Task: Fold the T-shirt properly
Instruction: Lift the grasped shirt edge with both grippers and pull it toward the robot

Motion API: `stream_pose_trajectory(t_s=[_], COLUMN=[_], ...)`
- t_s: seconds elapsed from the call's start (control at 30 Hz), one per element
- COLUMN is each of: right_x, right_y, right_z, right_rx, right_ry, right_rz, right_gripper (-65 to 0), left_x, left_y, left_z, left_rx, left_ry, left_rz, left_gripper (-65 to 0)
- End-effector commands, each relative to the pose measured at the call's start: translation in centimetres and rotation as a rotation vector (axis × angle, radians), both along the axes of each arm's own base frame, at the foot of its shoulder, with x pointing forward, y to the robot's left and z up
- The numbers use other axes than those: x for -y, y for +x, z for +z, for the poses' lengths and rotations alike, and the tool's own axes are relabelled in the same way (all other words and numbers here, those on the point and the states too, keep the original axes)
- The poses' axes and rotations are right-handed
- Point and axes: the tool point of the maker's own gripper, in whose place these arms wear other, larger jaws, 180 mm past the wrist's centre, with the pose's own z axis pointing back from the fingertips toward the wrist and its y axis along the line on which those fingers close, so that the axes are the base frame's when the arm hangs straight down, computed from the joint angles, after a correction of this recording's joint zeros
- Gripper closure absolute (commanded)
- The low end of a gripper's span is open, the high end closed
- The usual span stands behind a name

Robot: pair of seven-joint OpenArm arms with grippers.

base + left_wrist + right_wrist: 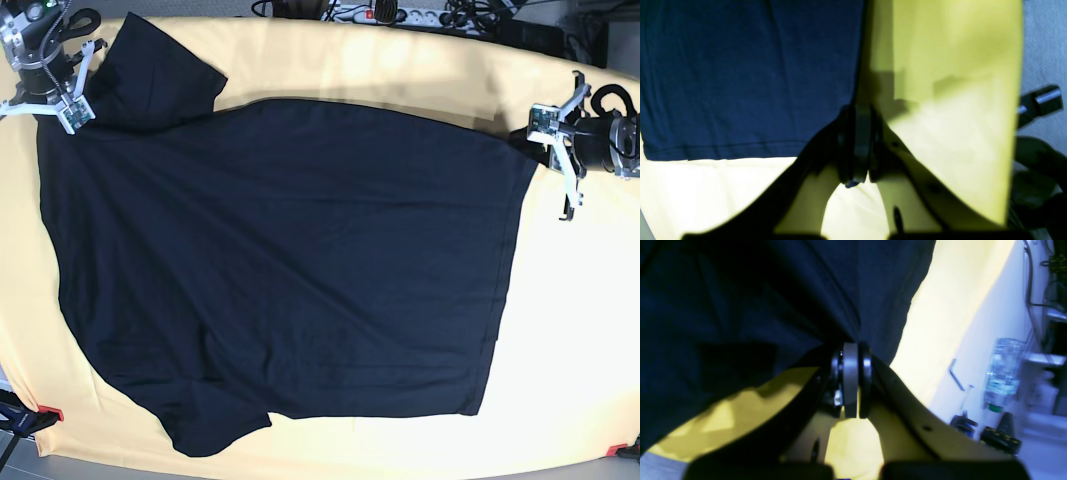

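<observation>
On the left of the base view, the right claw (62,100) sits at the far left corner of the T-shirt (280,260), up by the shoulder where one sleeve lies flapped over. Its own camera shows the claw's jaws pressed together with dark cloth bunched right at their tips (853,340), so it looks pinched shut on the T-shirt's edge.

The T-shirt itself has its far edge held up in the air between the claws, with only its near part resting on the yellow desk (420,70), collar end to the left and hem to the right, with the near sleeve crumpled at the lower left corner.

On the right of the base view, the left claw (555,135) is at the far hem corner. Its camera shows the jaws fully together along the shirt's side edge (858,100), with cloth caught between them.

To do this step well, I judge both claws should hold their far corners up together and at an even height, keeping the far edge taut between them, then carry it toward the near edge so the fold line runs straight along the shirt's length. The flipped sleeve at the far left and the bunched near sleeve may trap wrinkles inside the fold if not tucked in.
</observation>
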Motion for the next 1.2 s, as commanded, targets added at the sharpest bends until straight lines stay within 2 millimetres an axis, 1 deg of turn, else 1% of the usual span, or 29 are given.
stream_pose_trajectory(t_s=[0.0, 0.2, 0.3, 0.53, 0.7, 0.93, 1.0, 1.17], right_x=[0.4, -0.2, -0.5, -0.5, -0.5, -1.1, -1.5, -2.5], right_y=[0.2, -0.3, -0.7, -2.8, -2.8, -3.3, -3.9, -5.4], right_z=[0.7, 0.2, -0.2, -1.1, -1.1, -1.1, -0.9, -0.3], right_rx=[0.008, -0.036, -0.066, -0.129, -0.13, -0.155, -0.164, -0.188], right_ry=[-0.016, 0.028, 0.049, 0.048, 0.05, 0.062, 0.067, 0.072], right_rz=[0.005, 0.01, 0.016, 0.018, 0.015, 0.024, 0.035, 0.052], right_gripper=[0.0, 0.0, 0.0, 0.0, 0.0, 0.0, 0.0, 0.0], left_x=[0.0, 0.2, 0.3, -0.4, -1.6, -2.9, -3.0, -2.5], left_y=[0.3, -0.8, -1.5, -4.4, -5.4, -6.6, -7.1, -8.0], left_z=[1.0, 2.0, 2.3, 2.2, 2.0, 2.0, 2.1, 2.3], left_rx=[0.012, -0.009, -0.025, -0.144, -0.206, -0.283, -0.303, -0.341], left_ry=[0.007, 0.073, 0.129, 0.296, 0.365, 0.442, 0.455, 0.445], left_rz=[-0.016, -0.052, -0.04, 0.048, 0.09, 0.126, 0.126, 0.118], left_gripper=[0.0, 0.0, 0.0, 0.0, 0.0, 0.0, 0.0, 0.0])
